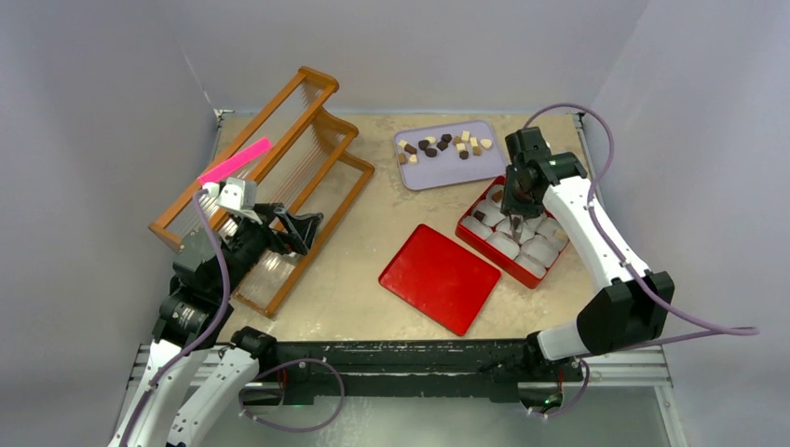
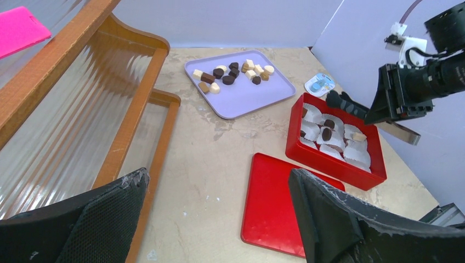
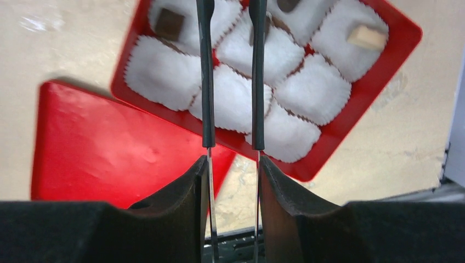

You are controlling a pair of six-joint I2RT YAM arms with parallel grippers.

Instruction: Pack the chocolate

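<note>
Top external view: we log most chocolate loose on the lilac tray, 12 o'clock on the table. A few pieces sit in paper cups of the red box, 4 o'clock from the tray. Over the box, the right gripper clamps tongs, prongs apart. At 9 o'clock, the left gripper gapes wide.
</note>
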